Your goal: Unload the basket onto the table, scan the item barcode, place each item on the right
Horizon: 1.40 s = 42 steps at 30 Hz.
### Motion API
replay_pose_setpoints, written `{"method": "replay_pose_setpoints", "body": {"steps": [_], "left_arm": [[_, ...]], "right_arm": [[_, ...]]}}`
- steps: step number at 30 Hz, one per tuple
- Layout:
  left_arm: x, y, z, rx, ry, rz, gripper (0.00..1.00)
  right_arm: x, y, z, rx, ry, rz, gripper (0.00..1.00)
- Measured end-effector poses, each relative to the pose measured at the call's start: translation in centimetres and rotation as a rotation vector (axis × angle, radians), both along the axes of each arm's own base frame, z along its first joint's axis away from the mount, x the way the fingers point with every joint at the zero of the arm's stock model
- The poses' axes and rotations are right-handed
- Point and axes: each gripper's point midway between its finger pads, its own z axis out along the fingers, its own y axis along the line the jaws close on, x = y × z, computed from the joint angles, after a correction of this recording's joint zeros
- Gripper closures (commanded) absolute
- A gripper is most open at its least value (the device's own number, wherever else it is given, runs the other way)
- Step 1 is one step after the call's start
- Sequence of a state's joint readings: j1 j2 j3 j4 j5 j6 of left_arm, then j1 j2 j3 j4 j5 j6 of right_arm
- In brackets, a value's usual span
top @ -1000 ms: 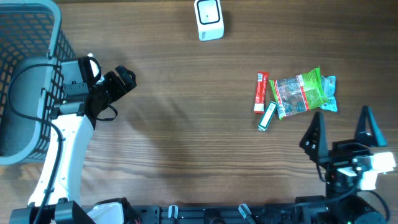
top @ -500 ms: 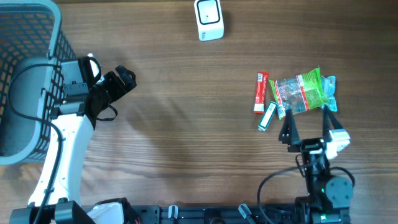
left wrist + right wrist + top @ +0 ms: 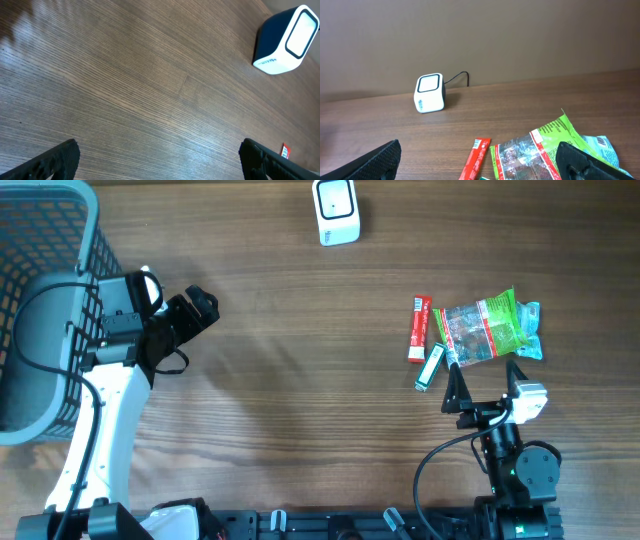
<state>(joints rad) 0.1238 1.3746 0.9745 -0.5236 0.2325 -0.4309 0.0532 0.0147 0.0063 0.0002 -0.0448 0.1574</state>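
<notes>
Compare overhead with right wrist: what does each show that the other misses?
Overhead only: the basket and the left arm. Right wrist only: the scanner's cable and the wall behind it. Both: the scanner, red stick and green bag on the table.

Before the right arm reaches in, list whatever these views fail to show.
Barcodes: unreadable; print on the green snack bag, red stick pack and small green stick is too small overhead.
Right wrist view: bottom edge cuts off the bag and red pack; the small stick barely shows.
Left wrist view: only a red corner shows at the lower right.
Basket: cut off by overhead's left edge, partly covered by the left arm.
</notes>
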Motion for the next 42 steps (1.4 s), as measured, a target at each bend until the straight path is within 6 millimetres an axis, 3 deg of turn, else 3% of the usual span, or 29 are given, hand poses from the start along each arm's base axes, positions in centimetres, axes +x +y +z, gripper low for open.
{"method": "replay_pose_setpoints", "body": {"steps": [20, 22, 24, 30, 34, 38, 40, 42], "left_arm": [[0.0, 0.0, 0.2, 0.001, -0.006, 0.0, 0.0], [-0.2, 0.0, 1.5, 0.005, -0.042, 0.0, 0.0], [-1.0, -0.1, 4.7, 0.016, -0.132, 0.0, 0.0], [-6.4, -0.8, 17.1, 0.066, -0.529, 0.0, 0.0], [-10.9, -1.4, 22.3, 0.091, -0.728, 0.0, 0.0], [-13.4, -1.4, 22.8, 0.104, -0.757, 0.015, 0.0], [-15.8, -1.1, 21.9, 0.118, -0.73, 0.043, 0.0], [-18.3, -1.1, 19.7, 0.123, -0.671, 0.059, 0.0]], "right_arm": [[0.0, 0.0, 0.0, 0.0, 0.0, 0.0, 0.0], [0.0, 0.0, 0.0, 0.0, 0.0, 0.0, 0.0], [0.0, 0.0, 0.0, 0.0, 0.0, 0.0, 0.0], [0.0, 0.0, 0.0, 0.0, 0.0, 0.0, 0.0], [0.0, 0.0, 0.0, 0.0, 0.001, 0.0, 0.0], [0.0, 0.0, 0.0, 0.0, 0.0, 0.0, 0.0], [0.0, 0.0, 0.0, 0.0, -0.001, 0.0, 0.0], [0.0, 0.0, 0.0, 0.0, -0.002, 0.0, 0.0]]}}
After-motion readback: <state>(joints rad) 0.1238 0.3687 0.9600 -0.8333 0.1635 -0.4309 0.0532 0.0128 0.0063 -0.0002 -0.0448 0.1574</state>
